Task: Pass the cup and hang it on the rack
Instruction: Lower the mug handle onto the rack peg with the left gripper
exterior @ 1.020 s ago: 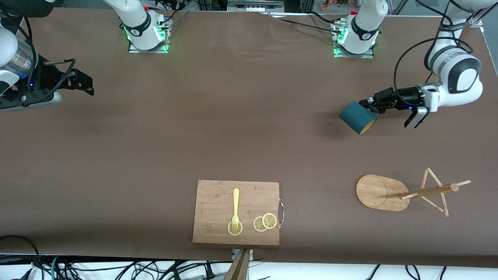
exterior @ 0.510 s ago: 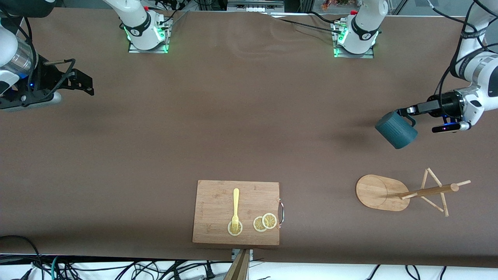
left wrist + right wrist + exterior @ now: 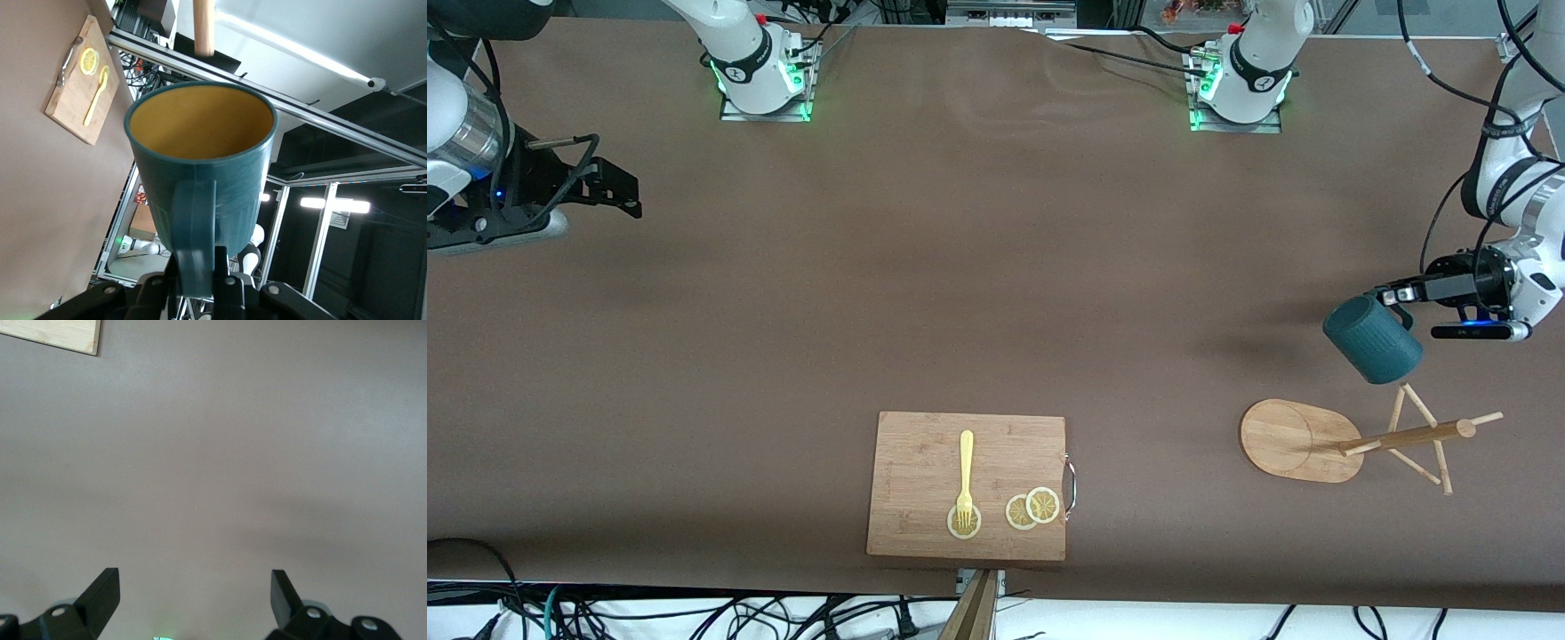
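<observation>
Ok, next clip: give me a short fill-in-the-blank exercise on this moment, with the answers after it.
1. The left end effector grips the cup by its ____.
2. The inside of the cup is coloured ____.
3. The rack carries ____ cups on its pegs.
4. On the cutting board, the fork rests its tines on a slice of ____, while the right end effector waits open at the right arm's end of the table.

Missing words: handle; yellow; no; lemon
</observation>
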Action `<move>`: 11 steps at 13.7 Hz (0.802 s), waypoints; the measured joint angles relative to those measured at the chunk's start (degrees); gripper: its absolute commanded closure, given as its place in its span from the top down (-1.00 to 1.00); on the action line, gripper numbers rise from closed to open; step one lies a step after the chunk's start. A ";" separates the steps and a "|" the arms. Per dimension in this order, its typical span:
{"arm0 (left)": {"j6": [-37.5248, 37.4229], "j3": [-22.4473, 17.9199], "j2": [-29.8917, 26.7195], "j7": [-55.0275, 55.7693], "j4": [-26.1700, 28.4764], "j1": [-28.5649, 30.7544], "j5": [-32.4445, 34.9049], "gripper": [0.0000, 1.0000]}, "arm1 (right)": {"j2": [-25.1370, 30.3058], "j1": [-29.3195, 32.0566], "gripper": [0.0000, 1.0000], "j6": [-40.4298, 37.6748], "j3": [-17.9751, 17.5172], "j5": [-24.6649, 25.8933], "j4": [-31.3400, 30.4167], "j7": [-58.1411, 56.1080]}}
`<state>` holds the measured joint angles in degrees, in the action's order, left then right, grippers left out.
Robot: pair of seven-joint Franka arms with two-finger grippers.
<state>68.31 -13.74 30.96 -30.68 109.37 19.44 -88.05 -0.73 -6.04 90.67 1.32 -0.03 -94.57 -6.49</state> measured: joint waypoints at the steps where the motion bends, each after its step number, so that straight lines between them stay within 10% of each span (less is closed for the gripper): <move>1: -0.44 -0.01 1.53 0.13 -1.22 0.37 -0.83 -1.00 | 0.00 0.00 0.99 0.00 0.00 0.00 0.00 0.00; 11: -0.89 0.47 12.37 0.17 -9.68 1.00 -10.35 -0.96 | 0.00 0.00 0.99 -0.01 -0.01 0.00 -0.01 0.00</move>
<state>67.42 -13.27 43.33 -30.52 99.69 20.43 -98.40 -0.73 -6.04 90.66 1.31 -0.03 -94.58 -6.49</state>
